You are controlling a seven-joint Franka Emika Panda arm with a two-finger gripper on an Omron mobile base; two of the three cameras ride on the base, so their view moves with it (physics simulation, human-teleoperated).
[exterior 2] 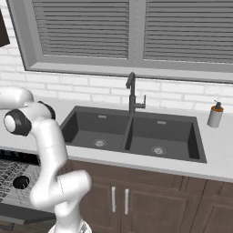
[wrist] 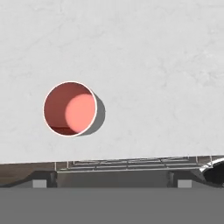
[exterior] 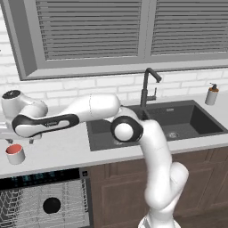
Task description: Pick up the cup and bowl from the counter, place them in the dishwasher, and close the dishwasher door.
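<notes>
You've got the cup (exterior: 15, 154) standing upright on the surface (exterior: 62, 149), near its front edge, right above the open dishwasher (exterior: 44, 198). From the hand view you look straight down into the cup (wrist: 70, 108), its red inside facing up, with bare surface all around it and nothing touching it. The fingers (wrist: 112, 178) sit at the bottom of that view, spread well apart and holding nothing, off to the side of the cup rather than around it. The bowl (exterior: 51, 205) already lies in the dishwasher's wire rack (exterior: 22, 207), and its dark rim peeks in at the hand view's lower right. The arm stretches left across the front of the sink (exterior: 178, 120). The faucet (exterior: 147, 87) and soap dispenser (exterior: 212, 94) stand well apart from the cup, out of your way.
</notes>
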